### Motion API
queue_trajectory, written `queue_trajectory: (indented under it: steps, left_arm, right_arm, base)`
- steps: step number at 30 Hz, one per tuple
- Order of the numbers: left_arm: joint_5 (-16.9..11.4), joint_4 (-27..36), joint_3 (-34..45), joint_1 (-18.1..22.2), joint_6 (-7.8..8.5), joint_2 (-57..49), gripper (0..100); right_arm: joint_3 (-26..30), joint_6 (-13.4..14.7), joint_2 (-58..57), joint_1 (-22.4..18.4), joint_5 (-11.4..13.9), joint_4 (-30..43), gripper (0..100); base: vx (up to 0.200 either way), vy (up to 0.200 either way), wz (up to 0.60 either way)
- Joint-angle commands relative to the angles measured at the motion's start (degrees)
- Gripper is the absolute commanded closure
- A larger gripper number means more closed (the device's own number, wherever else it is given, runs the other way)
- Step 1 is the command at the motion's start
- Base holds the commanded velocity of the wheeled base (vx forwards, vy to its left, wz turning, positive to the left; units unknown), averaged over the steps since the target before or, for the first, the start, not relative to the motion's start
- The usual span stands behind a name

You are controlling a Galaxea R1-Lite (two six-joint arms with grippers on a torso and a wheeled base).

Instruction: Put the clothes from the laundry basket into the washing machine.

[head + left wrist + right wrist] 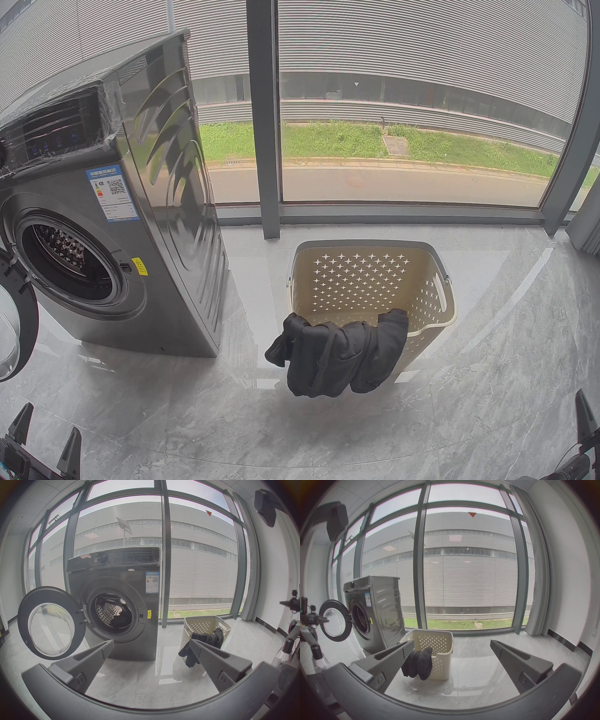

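Front-load washing machine (pixel 125 206) stands at L of the head view w/ its round glass door (pixel 51 623) swung fully open and the steel drum (pixel 112 611) exposed. Clear plastic film (pixel 56 131) covers the control panel. A blue label (pixel 112 192) and a yellow sticker (pixel 140 266) sit on the front. To the machine's R, apart from it on the grey marble floor (pixel 487 387), sits a cream perforated laundry basket (pixel 362 275), near the floor-to-ceiling window (pixel 406 94). A dark garment (pixel 340 356) is draped over the basket's near rim, most of it hanging down the outside, one end dangling on the machine side. Left gripper (pixel 150 642) hangs low, facing the open drum from well back, fingers spread wide w/ nothing btwn them. Right gripper (pixel 451 644) hangs low, well back from the basket, fingers spread wide, holding nothing. Both grippers are well apart from the garment.
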Motion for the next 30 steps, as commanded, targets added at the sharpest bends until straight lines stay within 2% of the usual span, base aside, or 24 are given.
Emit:
queue_trajectory:
  steps: [1,2,3,4,7,9,12,14,17,30]
  left_arm:
    - [0.0,0.0,0.9,-0.1,-0.03,-0.8,0]
    - [0.0,0.0,0.9,-0.1,-0.03,-0.8,0]
    - [0.0,0.0,0.9,-0.1,-0.03,-0.8,0]
    - [0.0,0.0,0.9,-0.1,0.05,-0.8,0]
    - [0.0,0.0,0.9,0.0,-0.03,-0.8,0]
    - [0.0,0.0,0.9,-0.1,-0.03,-0.8,0]
    - [0.0,0.0,0.9,-0.1,-0.03,-0.8,0]
    - [0.0,0.0,0.9,-0.1,-0.03,-0.8,0]
    - [0.0,0.0,0.9,-0.1,-0.03,-0.8,0]
    - [0.0,0.0,0.9,-0.1,-0.03,-0.8,0]
  right_arm:
    - [-8.8,1.9,9.6,1.7,7.3,3.8,0]
    - [-8.8,2.9,11.2,2.1,8.6,3.9,0]
    - [-8.4,5.4,15.2,3.0,11.8,3.9,0]
    - [-7.9,6.4,18.6,3.7,14.2,3.2,0]
    - [-7.8,6.3,27.4,5.3,19.1,2.0,0]
    - [-7.9,6.1,31.9,6.2,20.3,0.7,0]
    - [-7.5,5.2,42.2,10.4,20.7,-4.9,0]
    - [-7.2,5.7,47.2,13.9,20.6,-8.4,0]
    - [-6.7,5.9,53.5,16.8,20.4,-11.8,0]
    - [-6.6,6.1,73.7,22.7,20.0,-22.2,0]
  base:
    - [0.0,0.0,0.0]
    - [0.0,0.0,0.0]
    - [0.0,0.0,0.0]
    - [0.0,0.0,0.0]
    - [0.0,0.0,0.0]
    - [0.0,0.0,0.0]
    - [0.0,0.0,0.0]
    - [0.0,0.0,0.0]
    - [0.0,0.0,0.0]
    - [0.0,0.0,0.0]
